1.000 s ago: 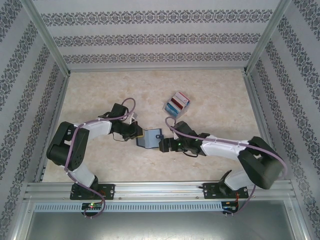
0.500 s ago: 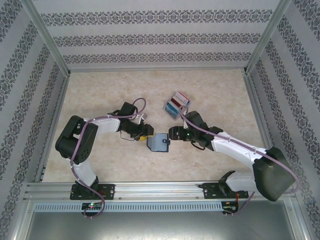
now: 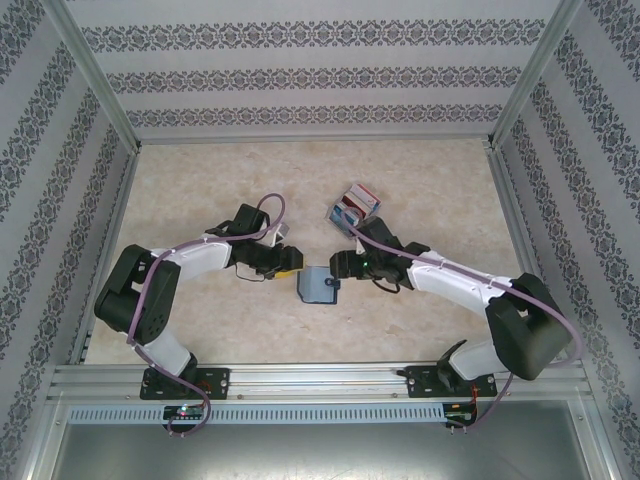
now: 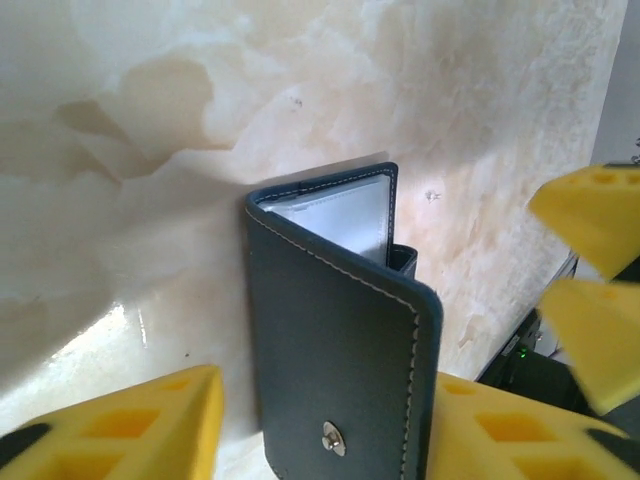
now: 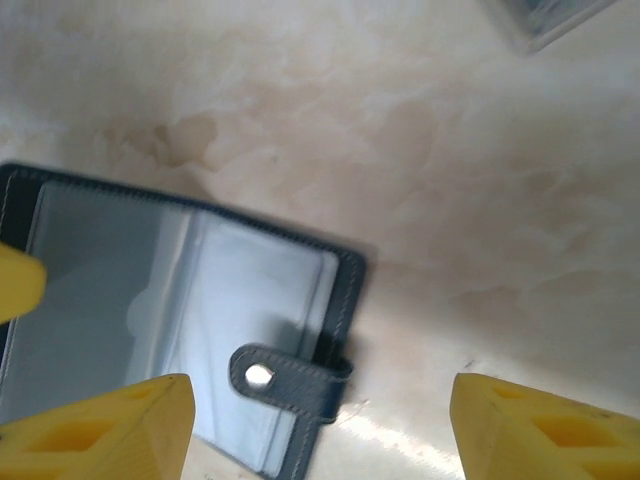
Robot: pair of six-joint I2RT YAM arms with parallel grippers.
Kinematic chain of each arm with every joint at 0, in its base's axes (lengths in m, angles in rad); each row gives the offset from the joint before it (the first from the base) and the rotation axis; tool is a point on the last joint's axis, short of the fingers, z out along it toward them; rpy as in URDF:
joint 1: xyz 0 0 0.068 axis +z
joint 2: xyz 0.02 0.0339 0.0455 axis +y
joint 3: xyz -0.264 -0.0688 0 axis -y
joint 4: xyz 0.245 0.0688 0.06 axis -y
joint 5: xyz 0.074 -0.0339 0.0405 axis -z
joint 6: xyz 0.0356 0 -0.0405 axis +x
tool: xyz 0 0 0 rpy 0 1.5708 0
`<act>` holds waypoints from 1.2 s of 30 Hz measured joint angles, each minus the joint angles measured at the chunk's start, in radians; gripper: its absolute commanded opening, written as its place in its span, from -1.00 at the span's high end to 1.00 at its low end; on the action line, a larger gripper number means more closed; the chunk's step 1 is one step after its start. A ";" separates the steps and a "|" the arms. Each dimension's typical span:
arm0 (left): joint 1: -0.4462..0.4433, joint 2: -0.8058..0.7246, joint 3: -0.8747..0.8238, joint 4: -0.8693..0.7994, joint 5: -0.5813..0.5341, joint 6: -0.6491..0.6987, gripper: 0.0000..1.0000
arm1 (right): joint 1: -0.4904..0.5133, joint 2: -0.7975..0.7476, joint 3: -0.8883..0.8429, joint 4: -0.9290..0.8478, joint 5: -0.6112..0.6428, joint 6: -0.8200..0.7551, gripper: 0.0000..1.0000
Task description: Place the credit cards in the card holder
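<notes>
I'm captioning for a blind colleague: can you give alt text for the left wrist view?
A navy card holder sits partly open on a marbled table, clear sleeves showing and its snap button nearest the camera. The open left gripper has a yellow finger on each side of it.

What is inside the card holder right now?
The card holder shows clear sleeves that look empty in the right wrist view. From the left wrist its navy cover hides most of the inside.
</notes>
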 measured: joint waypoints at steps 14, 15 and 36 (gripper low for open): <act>0.002 -0.015 0.000 -0.085 -0.069 0.038 0.66 | -0.211 0.060 0.208 -0.122 0.008 -0.177 -0.49; 0.002 -0.018 0.000 -0.085 -0.069 0.038 0.67 | -0.223 0.076 0.236 -0.131 0.005 -0.200 -0.50; 0.002 -0.034 0.011 -0.106 -0.061 0.056 0.71 | -0.327 0.528 0.800 -0.383 0.097 -0.595 -0.45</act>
